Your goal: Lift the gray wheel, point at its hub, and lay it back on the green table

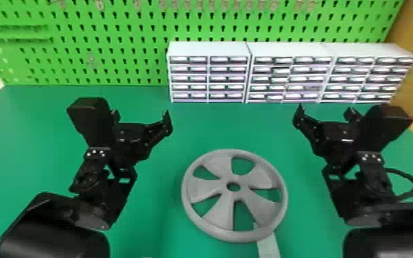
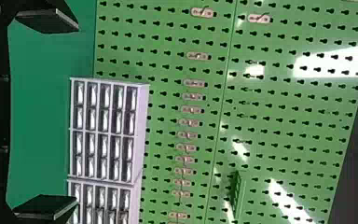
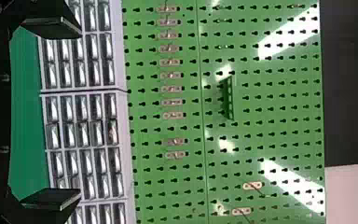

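The gray wheel [image 1: 212,188] lies flat on the green table [image 1: 147,206], its round hub hole [image 1: 233,186] facing up. My left gripper [image 1: 142,115] is held to the wheel's left and farther back, open, apart from it. On the other side my right gripper [image 1: 324,111] stands open behind and to the right of the wheel, also not touching it. In the left wrist view the left gripper [image 2: 77,114] has its two fingers wide apart with nothing between them. The right wrist view has the right gripper [image 3: 80,112] likewise spread and holding nothing.
White drawer cabinets [image 1: 209,49] stand along the back of the table, right of the middle, before a green pegboard [image 1: 113,44]. A pale strip [image 1: 268,245] lies on the table at the wheel's near right edge, partly under the wheel.
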Motion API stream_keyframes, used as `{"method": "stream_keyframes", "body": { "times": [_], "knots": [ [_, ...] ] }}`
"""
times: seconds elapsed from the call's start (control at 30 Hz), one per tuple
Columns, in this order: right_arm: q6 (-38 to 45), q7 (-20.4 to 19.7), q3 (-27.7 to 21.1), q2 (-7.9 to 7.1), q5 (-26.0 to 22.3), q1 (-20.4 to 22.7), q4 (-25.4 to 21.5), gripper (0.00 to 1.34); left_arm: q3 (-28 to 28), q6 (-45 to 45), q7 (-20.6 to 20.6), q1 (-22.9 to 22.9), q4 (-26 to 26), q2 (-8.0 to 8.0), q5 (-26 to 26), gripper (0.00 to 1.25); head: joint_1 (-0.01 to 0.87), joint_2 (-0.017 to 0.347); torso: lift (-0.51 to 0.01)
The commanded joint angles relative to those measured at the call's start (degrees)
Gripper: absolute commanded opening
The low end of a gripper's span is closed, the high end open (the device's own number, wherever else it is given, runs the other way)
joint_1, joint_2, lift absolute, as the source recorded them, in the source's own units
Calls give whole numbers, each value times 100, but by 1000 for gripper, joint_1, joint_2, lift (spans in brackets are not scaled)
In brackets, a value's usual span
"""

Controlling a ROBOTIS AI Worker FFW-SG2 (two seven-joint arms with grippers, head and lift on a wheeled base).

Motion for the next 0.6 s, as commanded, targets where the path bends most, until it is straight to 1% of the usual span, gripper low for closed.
{"method": "stream_keyframes", "body": {
  "times": [0.0, 0.47, 0.57],
  "knots": [
    [0, 0, -18, 0, 20, 13, -31, 1232, 16, 0, 0, 9, 5, -3, 1, 1250, 692, 48, -93],
    [62, 0, -123, 18, 37, 154, -128, 1232, 87, 0, 0, 36, 23, -20, 36, 1250, 692, 48, -93],
    [79, 0, -123, 35, 143, 119, -128, 1232, 87, 0, 0, 18, 32, -20, 36, 1250, 692, 48, -93]
  ]
}}
